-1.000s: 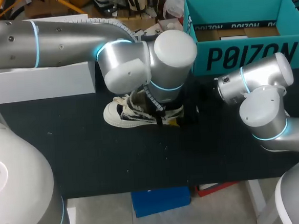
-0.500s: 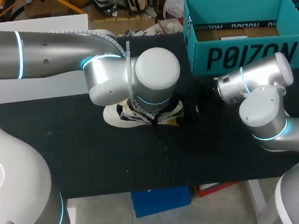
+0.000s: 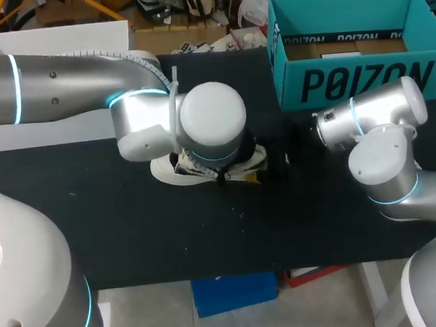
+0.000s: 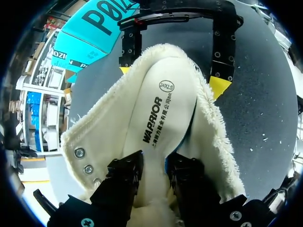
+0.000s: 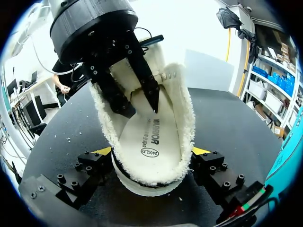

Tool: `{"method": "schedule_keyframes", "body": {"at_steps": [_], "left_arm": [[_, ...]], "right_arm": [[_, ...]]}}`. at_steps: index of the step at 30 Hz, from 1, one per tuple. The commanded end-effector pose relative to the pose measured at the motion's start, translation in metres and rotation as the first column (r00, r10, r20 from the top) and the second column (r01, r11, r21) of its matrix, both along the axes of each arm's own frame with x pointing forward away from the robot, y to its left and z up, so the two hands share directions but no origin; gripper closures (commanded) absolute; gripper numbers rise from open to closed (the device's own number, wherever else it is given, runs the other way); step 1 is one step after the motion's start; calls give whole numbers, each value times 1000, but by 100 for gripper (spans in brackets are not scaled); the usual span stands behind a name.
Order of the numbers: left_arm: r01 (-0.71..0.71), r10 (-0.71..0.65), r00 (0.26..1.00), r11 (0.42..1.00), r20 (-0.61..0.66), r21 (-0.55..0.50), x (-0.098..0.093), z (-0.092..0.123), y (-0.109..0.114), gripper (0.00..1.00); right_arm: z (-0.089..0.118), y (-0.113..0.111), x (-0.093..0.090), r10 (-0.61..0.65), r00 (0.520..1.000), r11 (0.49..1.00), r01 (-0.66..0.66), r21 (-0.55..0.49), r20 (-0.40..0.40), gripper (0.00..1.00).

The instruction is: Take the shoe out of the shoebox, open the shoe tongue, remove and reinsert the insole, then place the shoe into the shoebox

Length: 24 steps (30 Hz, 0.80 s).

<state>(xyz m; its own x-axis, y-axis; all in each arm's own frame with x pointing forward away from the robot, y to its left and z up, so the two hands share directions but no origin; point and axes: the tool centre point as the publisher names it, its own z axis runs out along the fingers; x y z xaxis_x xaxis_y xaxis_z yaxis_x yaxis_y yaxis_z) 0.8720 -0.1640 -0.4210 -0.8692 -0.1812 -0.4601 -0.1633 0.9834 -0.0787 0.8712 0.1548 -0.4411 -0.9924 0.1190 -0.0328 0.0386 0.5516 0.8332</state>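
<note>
The shoe [image 3: 170, 169] lies out of the box near the middle of the dark surface [image 3: 133, 229], its toe pointing toward the left edge and its heel toward the right. The teal shoebox [image 3: 354, 83] stands open at the far right corner, well apart from the shoe. The left arm comes in over the far left of the surface and hangs directly above the shoe. The left gripper [image 4: 154, 165] reaches down into the fleece-lined opening, its dark fingers only a narrow gap apart and closed from two sides on the cream insole [image 4: 163, 113], which narrows and bows up between them. The right arm comes in low from the right edge, and the right gripper [image 5: 151, 156] stands wide apart around the heel. Its two yellow-tipped fingers [image 5: 201, 151] press the shoe's sides just below the fleece collar, so it has the shoe clamped. A white box [image 3: 43, 131] sits along the far left edge, partly under the left arm.
</note>
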Motion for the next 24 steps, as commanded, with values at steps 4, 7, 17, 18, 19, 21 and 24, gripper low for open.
{"method": "schedule_keyframes", "body": {"at_steps": [4,7,17,18,19,21,24], "left_arm": [[17,-17,1000,1000,-8,-6,44,-92,10,100],[19,-20,999,1000,-26,-10,44,-92,10,100],[62,-76,985,994,-152,-92,19,-63,4,100],[74,-91,982,991,-168,-110,17,-61,4,100],[78,-98,980,990,-175,-118,15,-59,3,100],[93,-118,973,987,-198,-129,11,-56,0,100],[106,-138,964,983,-225,-151,6,-51,-3,100]], "right_arm": [[-1,-3,1,-1,1000,1000,1,-5,-3,100],[-1,-3,1,-1,1000,1000,1,-5,-3,100],[-1,-3,1,-1,1000,1000,1,-5,-3,100],[-1,-3,1,-1,1000,1000,1,-5,-3,100],[-1,-3,1,-1,1000,1000,1,-5,-3,100],[-1,-3,1,-1,1000,1000,1,-5,-3,100],[-1,-3,1,-1,1000,1000,1,-5,-3,100]]}}
